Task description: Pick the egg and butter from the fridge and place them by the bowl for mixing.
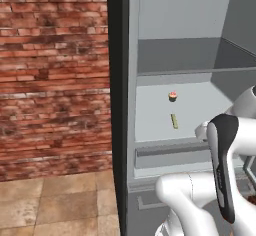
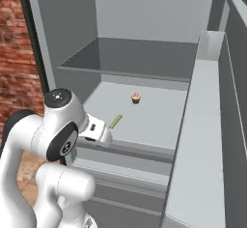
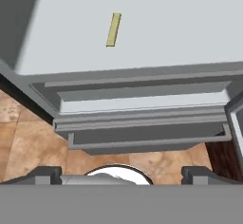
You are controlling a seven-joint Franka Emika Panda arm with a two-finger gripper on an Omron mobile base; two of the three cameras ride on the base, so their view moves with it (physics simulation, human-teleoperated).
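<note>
Fridge open; our way onto lower shelf free. Obstacles there: butter near front, cupcake behind. Door bounds right side.

One fridge standing open, holding one butter stick and one pink-topped cupcake behind it on its lower shelf; one drawer sitting below that shelf.

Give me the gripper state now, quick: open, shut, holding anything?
Gripper: open, jaws wide apart, nothing between them; it hangs outside the fridge, short of the butter.
</note>
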